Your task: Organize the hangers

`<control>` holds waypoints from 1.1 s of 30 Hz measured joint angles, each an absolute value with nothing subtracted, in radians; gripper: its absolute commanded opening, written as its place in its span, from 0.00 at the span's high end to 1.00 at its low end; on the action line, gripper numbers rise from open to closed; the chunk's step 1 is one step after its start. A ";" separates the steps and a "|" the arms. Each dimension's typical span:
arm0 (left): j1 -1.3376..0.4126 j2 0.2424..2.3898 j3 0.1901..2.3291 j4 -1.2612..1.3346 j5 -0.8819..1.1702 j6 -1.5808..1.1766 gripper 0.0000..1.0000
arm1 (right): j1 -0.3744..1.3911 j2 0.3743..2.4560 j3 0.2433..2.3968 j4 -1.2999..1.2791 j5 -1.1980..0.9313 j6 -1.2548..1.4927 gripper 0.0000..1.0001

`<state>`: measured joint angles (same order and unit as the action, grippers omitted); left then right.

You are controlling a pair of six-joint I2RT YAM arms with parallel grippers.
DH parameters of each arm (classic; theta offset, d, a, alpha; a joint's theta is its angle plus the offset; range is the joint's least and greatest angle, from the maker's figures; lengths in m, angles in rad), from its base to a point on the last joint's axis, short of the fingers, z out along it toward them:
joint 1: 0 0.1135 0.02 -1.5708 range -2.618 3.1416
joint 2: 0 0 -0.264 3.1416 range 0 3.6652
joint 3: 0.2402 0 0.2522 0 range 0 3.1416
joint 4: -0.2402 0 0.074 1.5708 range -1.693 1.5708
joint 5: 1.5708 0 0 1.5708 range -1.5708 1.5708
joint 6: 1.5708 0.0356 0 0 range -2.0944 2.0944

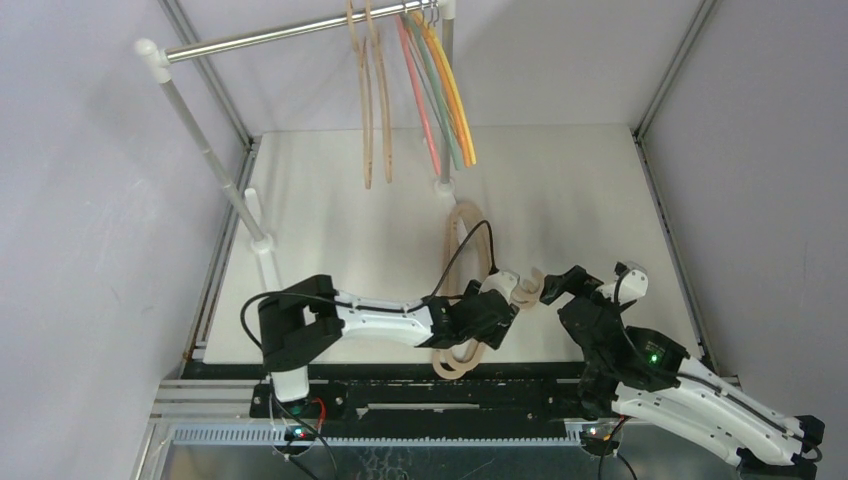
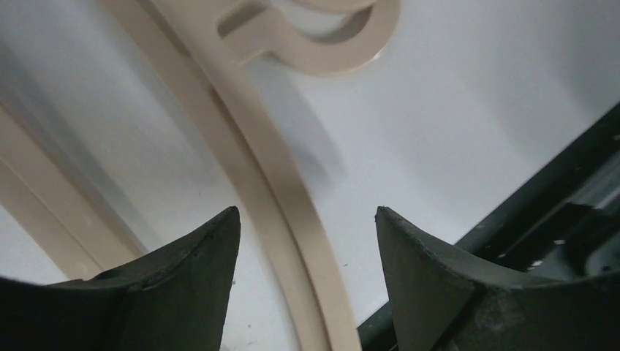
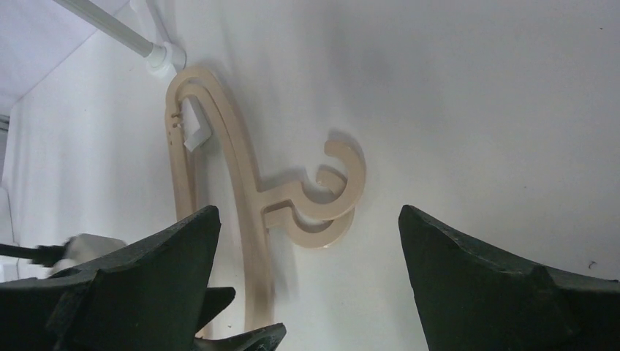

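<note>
Two tan hangers [image 1: 466,225] lie stacked on the white table, hooks [image 1: 526,291] pointing right. My left gripper [image 1: 503,300] is open and low over them. In the left wrist view [image 2: 307,212] its jaws straddle two tan arms [image 2: 276,190] without touching them. My right gripper [image 1: 556,285] is open and empty just right of the hooks, which lie ahead of its jaws in the right wrist view [image 3: 308,208]. Both hooks [image 3: 333,197] show there, one on the other. Two more tan hangers [image 1: 367,110] hang on the rail, beside pink [image 1: 421,95], green [image 1: 441,95] and yellow-orange ones [image 1: 457,95].
The silver rail [image 1: 280,32] runs across the back on white posts [image 1: 205,150], one foot at the left [image 1: 263,245] and one behind the lying hangers [image 3: 164,55]. A black cable [image 1: 470,240] loops over the lying hangers. The table's black front edge [image 2: 556,190] is close by.
</note>
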<state>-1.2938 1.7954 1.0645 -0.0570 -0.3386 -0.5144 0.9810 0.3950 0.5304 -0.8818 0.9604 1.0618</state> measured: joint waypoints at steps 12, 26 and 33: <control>-1.293 1.866 1.074 -0.121 -0.390 -0.514 0.44 | 0.977 0.320 0.530 -0.928 0.967 1.066 0.00; -1.293 1.871 1.076 -0.119 -0.409 -0.513 0.75 | 0.977 0.314 0.530 -0.938 0.966 1.078 0.00; -1.291 1.855 1.073 -0.157 -0.417 -0.516 1.00 | 0.977 0.314 0.530 -0.938 0.966 1.077 0.00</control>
<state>-1.2915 1.8553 1.0725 -0.1574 -0.4171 -0.5159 0.9768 0.3141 0.5304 -0.9379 0.9661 1.0767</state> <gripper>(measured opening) 0.266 1.000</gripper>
